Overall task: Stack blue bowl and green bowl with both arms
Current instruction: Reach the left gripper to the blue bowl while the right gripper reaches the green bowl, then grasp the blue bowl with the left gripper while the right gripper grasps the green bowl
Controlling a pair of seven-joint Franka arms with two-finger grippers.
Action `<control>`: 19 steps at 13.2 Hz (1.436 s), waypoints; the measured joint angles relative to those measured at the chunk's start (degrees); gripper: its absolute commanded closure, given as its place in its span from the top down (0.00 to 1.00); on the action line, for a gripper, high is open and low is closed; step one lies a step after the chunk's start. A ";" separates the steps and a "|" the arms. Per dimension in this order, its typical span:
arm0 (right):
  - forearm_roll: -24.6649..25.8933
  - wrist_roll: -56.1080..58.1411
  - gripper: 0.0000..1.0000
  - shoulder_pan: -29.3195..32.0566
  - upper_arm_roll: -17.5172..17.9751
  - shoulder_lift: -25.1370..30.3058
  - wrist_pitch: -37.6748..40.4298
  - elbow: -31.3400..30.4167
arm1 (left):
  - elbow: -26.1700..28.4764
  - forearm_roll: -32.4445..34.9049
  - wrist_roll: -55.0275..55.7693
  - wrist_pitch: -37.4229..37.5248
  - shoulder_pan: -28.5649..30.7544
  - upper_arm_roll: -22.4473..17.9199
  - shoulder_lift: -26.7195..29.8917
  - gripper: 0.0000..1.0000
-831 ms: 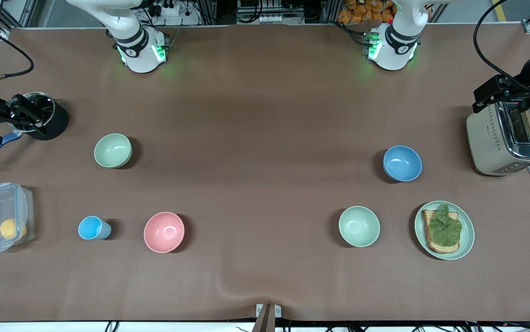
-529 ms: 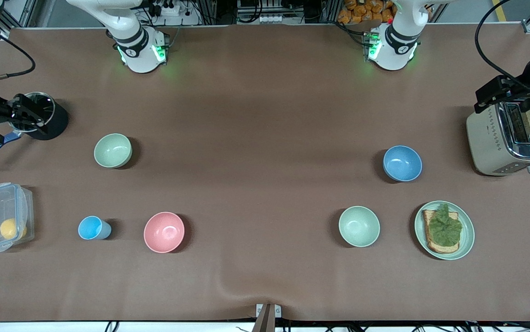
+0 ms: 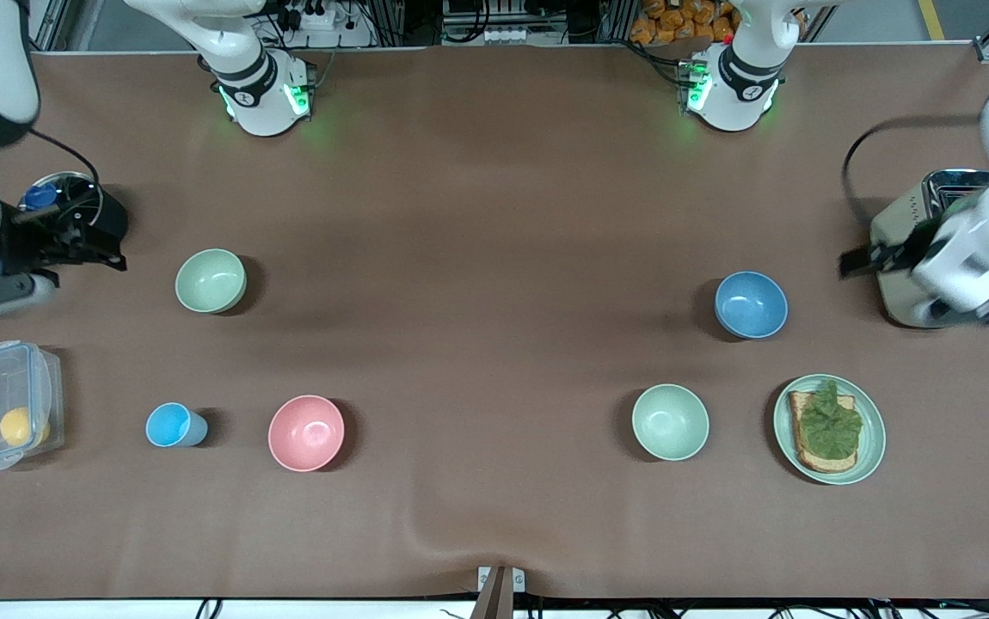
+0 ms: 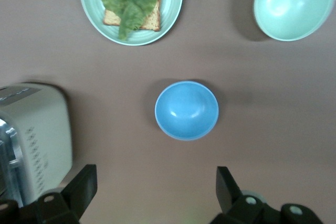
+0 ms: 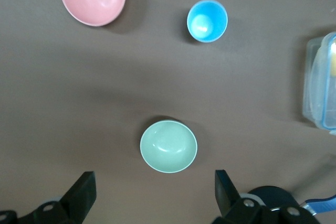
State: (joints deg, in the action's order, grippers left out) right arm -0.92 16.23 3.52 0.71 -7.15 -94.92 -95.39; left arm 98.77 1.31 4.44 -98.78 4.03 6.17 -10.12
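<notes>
At the right arm's end of the table, the right gripper (image 3: 73,245) hovered over the black saucepan, its fingers (image 5: 84,190) spread wide and empty. Near it stood the sage green bowl (image 3: 211,280), with the pink bowl (image 3: 306,432) nearer the front camera. Toward the left arm's end sat the mint bowl (image 3: 670,421) and, farther from the camera, the blue bowl (image 3: 751,304). The left gripper (image 3: 877,258) hung over the toaster (image 3: 912,225), wide open and empty.
</notes>
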 measured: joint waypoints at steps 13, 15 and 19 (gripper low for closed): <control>0.00 14.24 1.00 9.60 -0.32 -5.71 -37.53 -29.93 | 22.17 0.00 0.00 -32.70 1.38 0.13 -12.57 0.90; -0.13 14.27 0.95 9.62 -0.30 -6.35 -40.96 -32.61 | 22.11 0.00 0.00 -32.72 1.38 0.13 -12.64 0.77; -0.37 14.26 0.67 10.35 -0.32 -8.09 -45.80 -36.21 | 22.08 0.00 -0.13 -32.64 1.43 0.14 -12.62 0.53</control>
State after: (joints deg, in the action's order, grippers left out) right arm -1.29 30.49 13.87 0.39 -15.24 -140.72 -131.60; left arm 120.84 1.31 4.32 -131.42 5.46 6.31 -22.74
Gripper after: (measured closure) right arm 0.115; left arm 0.291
